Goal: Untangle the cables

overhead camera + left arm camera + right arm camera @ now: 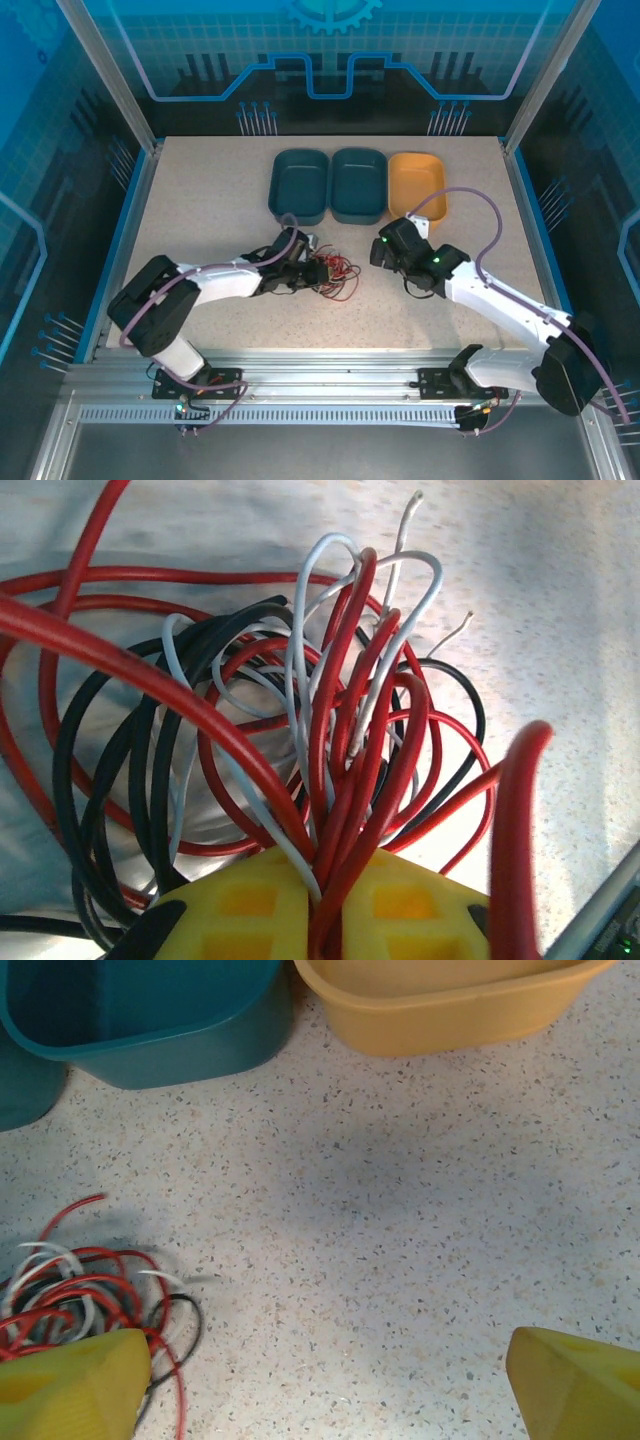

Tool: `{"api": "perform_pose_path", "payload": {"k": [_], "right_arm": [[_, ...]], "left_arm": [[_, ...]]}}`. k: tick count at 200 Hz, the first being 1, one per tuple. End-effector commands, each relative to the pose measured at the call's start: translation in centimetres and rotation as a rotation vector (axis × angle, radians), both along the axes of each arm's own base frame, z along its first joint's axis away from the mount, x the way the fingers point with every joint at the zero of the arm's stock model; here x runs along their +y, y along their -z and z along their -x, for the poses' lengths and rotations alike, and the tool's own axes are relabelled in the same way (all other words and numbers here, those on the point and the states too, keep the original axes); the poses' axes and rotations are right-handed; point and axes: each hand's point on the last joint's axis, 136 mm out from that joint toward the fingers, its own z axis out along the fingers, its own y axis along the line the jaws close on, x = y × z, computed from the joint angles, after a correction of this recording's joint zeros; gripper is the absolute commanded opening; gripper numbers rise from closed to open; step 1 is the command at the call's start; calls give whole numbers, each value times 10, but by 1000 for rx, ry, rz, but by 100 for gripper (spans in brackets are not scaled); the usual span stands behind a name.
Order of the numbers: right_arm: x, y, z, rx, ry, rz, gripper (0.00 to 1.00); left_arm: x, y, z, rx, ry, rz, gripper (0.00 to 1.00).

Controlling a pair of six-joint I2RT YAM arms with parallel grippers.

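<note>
The cables (pixel 332 272) lie as a tangle of red, black and white wire at the table's middle. My left gripper (pixel 312 272) is shut on them. In the left wrist view its yellow fingers (pixel 250 905) pinch several red strands and a white one, and the red, black and white loops (pixel 300 710) fan out above. My right gripper (pixel 378 250) hovers to the right of the tangle, open. Its yellow fingertips (pixel 75 1385) stand far apart over bare table, and the cables (pixel 90 1300) lie beside the left one.
Two teal bins (pixel 299 185) (pixel 358 184) and an orange bin (pixel 418 184) stand in a row at the back of the table. In the right wrist view a teal bin (pixel 150 1010) and the orange bin (pixel 450 1000) lie ahead. Speckled table (pixel 200 200) stretches left.
</note>
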Motion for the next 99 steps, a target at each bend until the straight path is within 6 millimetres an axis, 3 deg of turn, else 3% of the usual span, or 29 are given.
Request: {"api": "perform_pose_path", "payload": {"k": [1,20,36,99], "right_arm": [[-8,4,7,8,6,-20,90],[-11,10,12,22,-3,-36,87],[-8,14,15,32,-25,-56,82],[27,21,24,112,-147,-189,61]], "left_arm": [[-35,-17,-4,-20,61,70,13],[-51,-21,-3,-20,101,66,18],[-54,-24,-5,-26,99,65,23],[-24,-40,-5,-101,41,-13,34]]}}
